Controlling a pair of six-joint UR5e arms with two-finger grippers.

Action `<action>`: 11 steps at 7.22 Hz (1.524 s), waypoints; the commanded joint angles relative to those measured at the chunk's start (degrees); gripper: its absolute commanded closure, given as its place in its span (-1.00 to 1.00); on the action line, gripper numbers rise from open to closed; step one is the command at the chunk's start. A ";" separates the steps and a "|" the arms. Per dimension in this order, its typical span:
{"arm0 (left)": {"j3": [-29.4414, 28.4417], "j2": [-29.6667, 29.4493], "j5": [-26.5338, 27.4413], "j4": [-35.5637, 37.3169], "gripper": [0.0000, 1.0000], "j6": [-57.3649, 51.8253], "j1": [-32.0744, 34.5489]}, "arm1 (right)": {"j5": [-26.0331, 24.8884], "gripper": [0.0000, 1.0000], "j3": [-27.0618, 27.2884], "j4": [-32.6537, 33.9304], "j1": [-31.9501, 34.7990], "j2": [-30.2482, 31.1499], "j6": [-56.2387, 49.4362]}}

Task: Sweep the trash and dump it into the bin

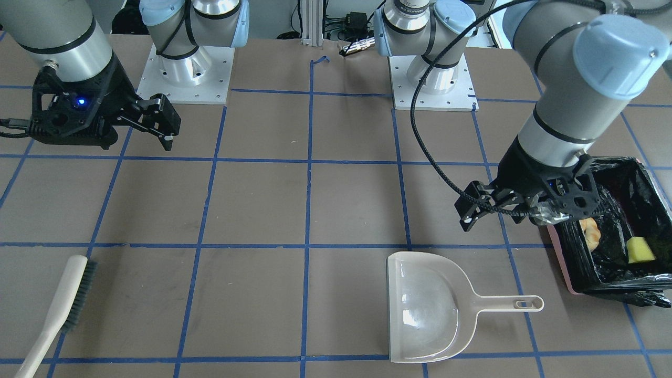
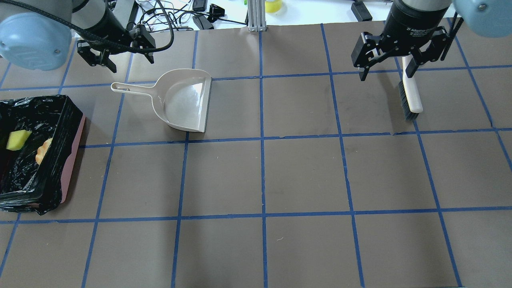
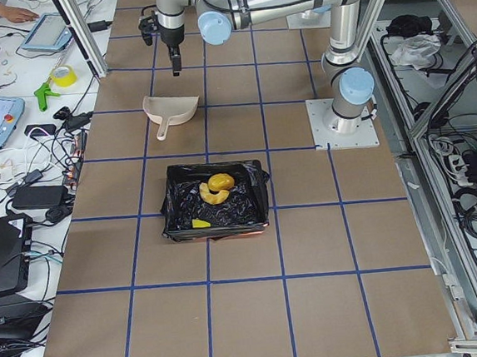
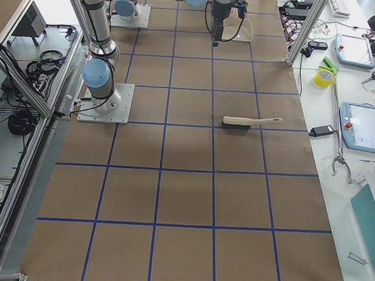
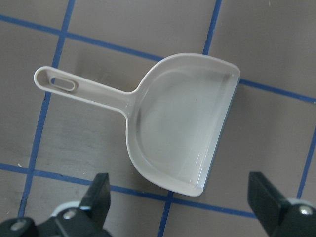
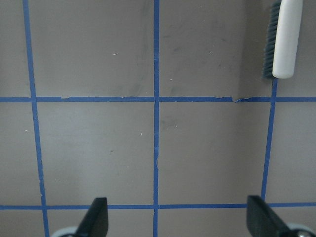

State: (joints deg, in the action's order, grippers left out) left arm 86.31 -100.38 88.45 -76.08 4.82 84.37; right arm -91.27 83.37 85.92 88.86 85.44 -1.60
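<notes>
The bin (image 2: 74, 156), a rectangular pink-sided container lined with crinkly black plastic, stands upright on the counter (image 2: 280, 180). Three items lie inside it: a tan potato-like lump (image 3: 220, 181) touches a pale yellow crescent (image 3: 213, 196), and a yellow sponge wedge (image 1: 640, 251) lies apart from them.

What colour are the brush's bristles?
Dark grey, on the cream-handled brush; the front-facing view shows them best.
</notes>
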 commanded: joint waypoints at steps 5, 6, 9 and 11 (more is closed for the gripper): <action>2.20 6.68 6.23 -8.19 -1.00 -2.27 0.54 | 0.04 -1.00 0.30 0.03 0.00 -0.01 -0.16; 2.28 6.51 3.16 -8.21 -1.00 -2.27 1.49 | 0.04 -1.00 0.30 0.03 0.00 -0.01 -0.16; 4.74 8.18 4.01 -8.65 -1.00 -2.18 5.19 | 0.04 -1.00 0.30 0.12 0.00 -0.01 -0.16; 4.83 8.70 3.84 -8.65 -1.00 -2.27 5.20 | 0.04 -1.00 0.30 0.12 0.00 -0.01 -0.16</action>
State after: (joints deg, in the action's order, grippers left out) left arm 90.99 -92.03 92.38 -84.76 2.58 89.51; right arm -91.23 83.67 86.04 88.86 85.43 -1.72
